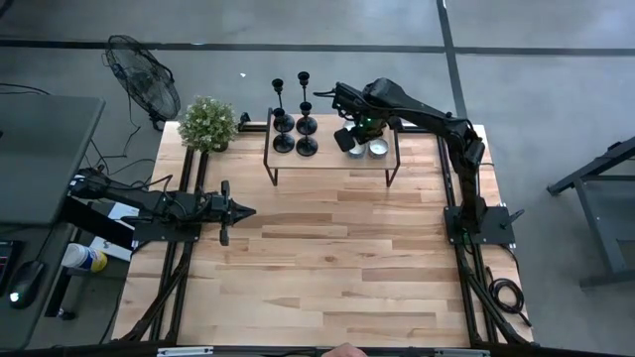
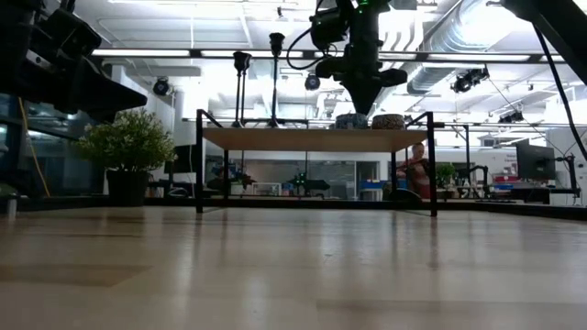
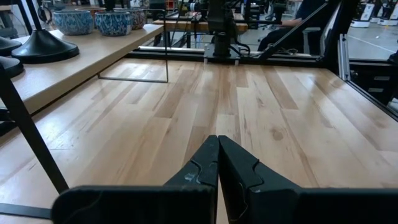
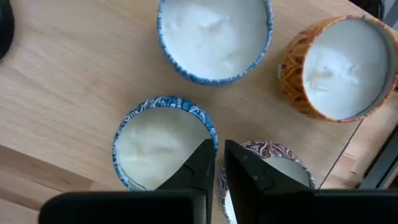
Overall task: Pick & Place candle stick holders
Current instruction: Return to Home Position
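Note:
Several slim black candle stick holders (image 1: pixel 294 124) stand on their round bases on the left part of a low wooden shelf (image 1: pixel 327 167), with tall stems in the low view (image 2: pixel 276 78). My right gripper (image 4: pixel 216 163) points down over the shelf's right part (image 1: pixel 352 137). Its fingers are open by a narrow gap with nothing between them. It hovers above the rims of a blue-patterned wax cup (image 4: pixel 163 146) and a red-patterned one (image 4: pixel 277 165). My left gripper (image 3: pixel 217 149) waits shut at the table's left (image 1: pixel 248 211).
Two more wax cups, blue (image 4: pixel 214 37) and orange (image 4: pixel 339 65), sit on the shelf. A potted plant (image 1: pixel 208 124) stands at the far left corner, with a fan (image 1: pixel 144 79) beyond it. Bare wooden table (image 1: pixel 337 268) spreads before the shelf. A person (image 2: pixel 417 165) sits far behind.

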Robot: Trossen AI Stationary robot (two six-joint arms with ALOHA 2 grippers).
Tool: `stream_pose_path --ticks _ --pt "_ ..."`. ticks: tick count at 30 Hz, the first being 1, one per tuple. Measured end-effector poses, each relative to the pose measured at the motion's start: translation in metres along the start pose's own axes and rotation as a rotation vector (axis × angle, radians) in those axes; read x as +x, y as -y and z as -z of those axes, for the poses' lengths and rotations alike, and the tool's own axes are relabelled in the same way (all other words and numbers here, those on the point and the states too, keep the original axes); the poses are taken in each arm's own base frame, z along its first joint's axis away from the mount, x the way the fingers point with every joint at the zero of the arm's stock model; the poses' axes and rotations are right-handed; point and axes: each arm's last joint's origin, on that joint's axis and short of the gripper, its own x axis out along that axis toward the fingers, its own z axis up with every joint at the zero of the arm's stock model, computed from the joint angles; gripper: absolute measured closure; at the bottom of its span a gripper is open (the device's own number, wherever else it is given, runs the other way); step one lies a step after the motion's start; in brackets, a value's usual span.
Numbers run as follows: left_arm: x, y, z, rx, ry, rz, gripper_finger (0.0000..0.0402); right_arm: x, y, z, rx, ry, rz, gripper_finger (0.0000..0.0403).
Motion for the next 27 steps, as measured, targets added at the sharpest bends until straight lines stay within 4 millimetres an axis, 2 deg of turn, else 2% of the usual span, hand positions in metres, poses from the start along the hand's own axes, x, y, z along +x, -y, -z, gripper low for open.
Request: stream_pose_path --ticks 8,13,16,21,27 --pt "0.0 0.0 0.0 0.0 0.0 0.0 0.0401 -0.028 0.011 0.012 0.001 0.056 -0.006 0.0372" --pt "0.0 0.0 0.0 0.0 0.0 0.0 0.0401 -0.059 0.012 0.038 -0.128 0.121 -0.017 0.0372" --pt "0.0 0.0 0.0 0.001 -0.002 -0.001 0.0401 -0.069 0.009 0.061 -0.251 0.198 -0.073 0.0372" --pt "0.0 0.0 0.0 0.002 -0.005 0.001 0.0401 -0.064 0.013 0.105 -0.367 0.409 -0.212 0.0372" --pt "0.0 0.0 0.0 0.002 -0.005 0.001 0.0401 -0.037 0.029 0.161 -0.364 0.574 -0.46 0.0372"
